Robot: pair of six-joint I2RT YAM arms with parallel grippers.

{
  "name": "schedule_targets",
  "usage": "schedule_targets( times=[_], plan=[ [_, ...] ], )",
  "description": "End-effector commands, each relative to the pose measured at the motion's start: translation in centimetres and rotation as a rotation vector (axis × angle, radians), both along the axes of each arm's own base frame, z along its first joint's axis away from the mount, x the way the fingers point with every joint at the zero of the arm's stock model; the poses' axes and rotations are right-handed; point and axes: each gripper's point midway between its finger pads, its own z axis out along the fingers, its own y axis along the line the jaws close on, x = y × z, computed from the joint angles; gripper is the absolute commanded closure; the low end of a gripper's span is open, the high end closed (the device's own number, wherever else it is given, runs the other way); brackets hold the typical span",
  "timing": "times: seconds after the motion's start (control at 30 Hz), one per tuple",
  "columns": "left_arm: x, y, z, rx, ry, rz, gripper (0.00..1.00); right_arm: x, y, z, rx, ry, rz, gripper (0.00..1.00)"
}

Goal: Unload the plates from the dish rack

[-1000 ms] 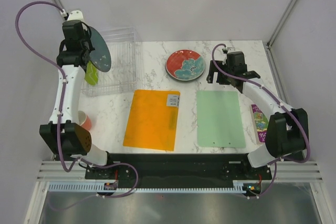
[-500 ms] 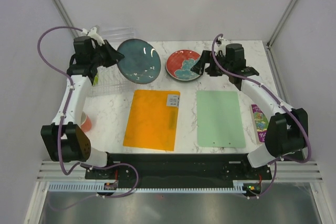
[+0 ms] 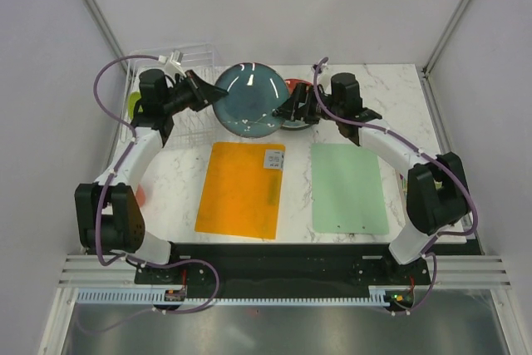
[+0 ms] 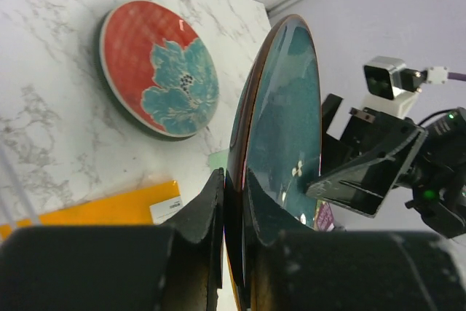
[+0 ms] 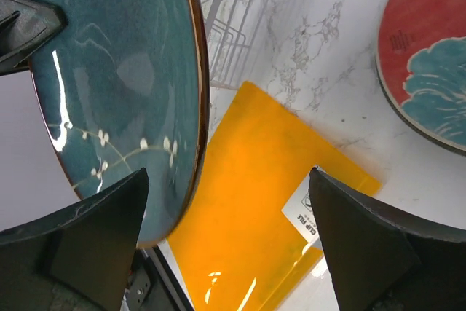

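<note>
Tabletop (image 3: pixel 374 93): marble; the orange mat (image 3: pixel 241 189) lies near the middle, and every plate you see is beyond its far edge.
Dish rack (image 3: pixel 189 122): clear tray at the far left, behind the left arm.
Teal plate (image 3: pixel 252 99): out of the rack and held in the air over the far middle of the tabletop, between the two arms. It is tilted, glazed face towards the overhead camera and the right arm.
Red plate (image 4: pixel 156 71): lies flat on the tabletop, just right of and under the teal plate and mostly hidden by it from above.
Lime plate (image 3: pixel 133 104): stands upright at the far-left end of the rack.
Left pincer (image 4: pixel 234 178): pinching the teal plate's left rim, one finger on each face.
Right pincer (image 5: pixel 227 176): spread wide and holding nothing.
Relation to watch: the teal plate lies just left of your right pincer. Its free rim runs across the gap between those fingers, closer to one than the other. How far in it sits, you cannot tell. A handover looks likely, so line the gap up with the rim before closing.
</note>
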Motion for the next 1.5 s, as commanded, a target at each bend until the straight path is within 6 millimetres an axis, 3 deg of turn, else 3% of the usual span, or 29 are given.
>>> schedule_targets(
  times=[0.0, 0.07, 0.17, 0.23, 0.27, 0.3, 0.5, 0.53, 0.57, 0.67, 0.8, 0.9, 0.93, 0.97, 1.03, 1.1, 1.13, 1.2, 1.3, 1.47],
  plan=[
    [-1.2, -3.6, 5.1, -0.128, -0.135, -0.14, 0.98, 0.4, 1.8, 2.5, 0.069, -0.071, 0.041, 0.02],
    [-1.5, -4.5, 4.5, -0.133, -0.125, -0.156, 0.98, 0.5, 2.1, 2.3, 0.075, -0.067, 0.046, 0.02],
    [-1.6, -5.2, 3.4, -0.136, -0.098, -0.165, 0.98, 0.8, 2.0, 2.0, 0.061, -0.078, 0.041, 0.32],
    [-1.7, -5.0, 2.9, -0.133, -0.091, -0.15, 0.98, 1.0, 1.6, 1.9, 0.019, -0.099, 0.026, 0.55],
    [-1.7, -5.0, 2.6, -0.128, -0.085, -0.144, 0.98, 1.3, 1.3, 2.0, 0.002, -0.107, 0.01, 0.86],
    [-1.7, -4.8, 2.5, -0.121, -0.085, -0.135, 0.98, 1.4, 1.0, 2.0, -0.013, -0.108, -0.008, 1.0],
    [-1.5, -3.8, 0.8, -0.041, -0.059, -0.075, 0.98, 2.9, -2.0, 1.1, -0.148, -0.122, -0.138, 1.0],
    [-1.3, -3.5, 0.7, -0.024, -0.056, -0.064, 0.93, 3.1, -2.3, 1.1, -0.151, -0.116, -0.149, 1.0],
    [-1.0, -3.2, 0.3, 0.011, -0.067, -0.056, 0.75, 3.6, -3.3, 1.4, -0.149, -0.12, -0.171, 1.0],
    [-0.3, -1.2, -1.1, 0.092, -0.033, 0.008, 0.51, 5.3, -5.7, 1.9, -0.136, -0.116, -0.229, 1.0],
    [0.7, 2.6, -2.7, 0.236, -0.001, 0.152, 0.41, 7.8, -8.5, 2.9, -0.109, -0.121, -0.276, 1.0],
    [0.3, 4.1, -2.7, 0.327, -0.014, 0.199, 0.39, 10.0, -10.1, 3.0, -0.101, -0.116, -0.302, 1.0],
    [0.2, 4.4, -2.6, 0.351, -0.028, 0.203, 0.39, 10.8, -10.4, 1.8, -0.104, -0.089, -0.305, 1.0],
    [-0.1, 4.6, -2.5, 0.362, -0.034, 0.209, 0.39, 11.7, -10.9, 2.5, -0.096, -0.103, -0.315, 1.0],
    [-0.6, 5.3, -1.7, 0.393, -0.067, 0.237, 0.37, 12.9, -10.8, 0.9, -0.096, -0.073, -0.307, 1.0],
    [-1.0, 5.9, -0.9, 0.413, -0.086, 0.266, 0.36, 14.1, -10.8, 1.3, -0.081, -0.081, -0.304, 1.0],
    [-1.2, 6.1, -1.0, 0.422, -0.087, 0.273, 0.36, 14.8, -10.6, -0.2, -0.079, -0.053, -0.298, 1.0],
    [-1.5, 6.4, -0.8, 0.442, -0.095, 0.284, 0.34, 15.8, -10.1, 0.0, -0.048, -0.048, -0.285, 1.0],
    [-1.7, 6.7, -0.9, 0.464, -0.093, 0.288, 0.33, 16.9, -9.2, -2.2, -0.001, 0.009, -0.265, 1.0],
    [-1.8, 7.0, -1.5, 0.482, -0.08, 0.29, 0.33, 17.8, -8.4, -3.5, 0.049, 0.036, -0.244, 1.0]
  ],
)
